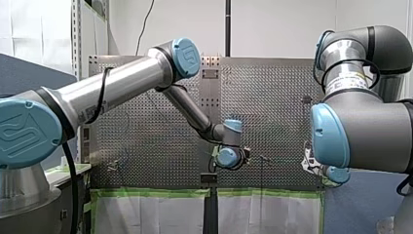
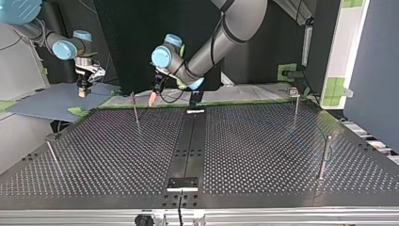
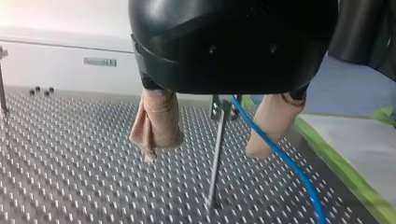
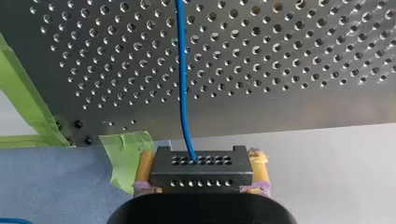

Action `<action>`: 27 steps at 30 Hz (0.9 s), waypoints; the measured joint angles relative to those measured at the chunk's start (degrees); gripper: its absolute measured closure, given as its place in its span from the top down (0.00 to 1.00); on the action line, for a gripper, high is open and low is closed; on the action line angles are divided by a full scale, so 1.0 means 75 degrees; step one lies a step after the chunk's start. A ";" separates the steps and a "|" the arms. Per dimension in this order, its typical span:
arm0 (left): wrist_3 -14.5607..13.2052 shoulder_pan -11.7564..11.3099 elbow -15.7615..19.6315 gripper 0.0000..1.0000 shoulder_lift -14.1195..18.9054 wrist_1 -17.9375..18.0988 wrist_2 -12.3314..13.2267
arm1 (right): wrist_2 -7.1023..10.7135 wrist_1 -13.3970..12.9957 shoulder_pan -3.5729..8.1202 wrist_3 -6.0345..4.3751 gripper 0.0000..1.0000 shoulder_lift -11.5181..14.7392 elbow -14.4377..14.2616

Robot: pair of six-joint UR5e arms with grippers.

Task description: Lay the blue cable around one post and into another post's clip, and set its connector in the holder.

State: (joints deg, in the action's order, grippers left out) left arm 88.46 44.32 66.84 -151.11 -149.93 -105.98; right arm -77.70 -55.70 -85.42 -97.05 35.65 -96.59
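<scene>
With my right gripper (image 4: 202,167) clamped on the black perforated connector (image 4: 202,176) and my left gripper (image 3: 203,154) spread, the blue cable (image 4: 181,84) may slide off the thin metal post (image 3: 215,158).

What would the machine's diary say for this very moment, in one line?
left gripper: open, short of a post | blue cable: passes that post's top | right gripper: shut on connector, off the table edge

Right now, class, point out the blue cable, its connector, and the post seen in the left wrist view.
blue cable (image 4: 180,84): right wrist view, midway along its straight run.
connector (image 4: 201,170): right wrist view, centre of its black block.
post (image 3: 218,149): left wrist view, middle of its metal shaft.
</scene>
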 joint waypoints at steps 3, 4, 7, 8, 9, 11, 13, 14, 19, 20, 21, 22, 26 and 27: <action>-0.0054 0.0184 -0.0050 1.00 0.0000 0.0005 0.0008 | 0.0006 -0.0015 0.0009 -0.0017 0.00 0.0000 0.0003; -0.0073 0.0238 -0.0061 1.00 0.0000 0.0004 0.0006 | 0.0008 -0.0016 0.0015 -0.0019 0.00 0.0000 0.0002; -0.0134 0.0354 -0.0082 1.00 0.0000 0.0000 -0.0003 | 0.0010 -0.0022 0.0037 -0.0022 0.00 -0.0001 0.0001; -0.0147 0.0376 -0.0087 1.00 0.0000 0.0000 -0.0004 | 0.0011 -0.0027 0.0043 -0.0025 0.00 -0.0003 0.0001; -0.0160 0.0398 -0.0093 1.00 0.0000 -0.0001 -0.0004 | 0.0011 -0.0030 0.0047 -0.0027 0.00 -0.0004 0.0001; -0.0175 0.0425 -0.0102 1.00 0.0000 -0.0002 -0.0005 | 0.0011 -0.0037 0.0054 -0.0031 0.00 -0.0007 -0.0001; -0.0185 0.0449 -0.0113 1.00 0.0002 -0.0002 -0.0004 | 0.0011 -0.0043 0.0058 -0.0033 0.00 -0.0008 0.0000; -0.0188 0.0457 -0.0116 1.00 0.0001 -0.0002 0.0000 | 0.0012 -0.0046 0.0059 -0.0034 0.00 -0.0009 0.0000; -0.0182 0.0484 -0.0117 1.00 0.0001 -0.0010 0.0015 | 0.0011 -0.0038 0.0062 -0.0021 0.00 -0.0011 -0.0003; -0.0183 0.0486 -0.0117 1.00 0.0001 -0.0010 0.0018 | 0.0012 -0.0031 0.0063 -0.0017 0.00 -0.0011 -0.0004; -0.0183 0.0489 -0.0117 1.00 0.0001 -0.0011 0.0022 | 0.0011 -0.0027 0.0063 -0.0014 0.00 -0.0011 -0.0004; -0.0181 0.0493 -0.0116 1.00 0.0001 -0.0012 0.0030 | 0.0012 -0.0024 0.0063 -0.0013 0.00 -0.0011 -0.0004; -0.0161 0.0514 -0.0119 1.00 0.0000 -0.0008 0.0102 | 0.0011 -0.0018 0.0066 -0.0014 0.00 -0.0011 -0.0004; -0.0152 0.0520 -0.0119 1.00 0.0000 -0.0004 0.0120 | 0.0011 -0.0017 0.0065 -0.0013 0.00 -0.0011 -0.0005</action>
State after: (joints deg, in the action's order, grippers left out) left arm 87.32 48.21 65.95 -151.11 -149.96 -105.07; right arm -77.62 -55.83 -84.93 -97.15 35.57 -96.63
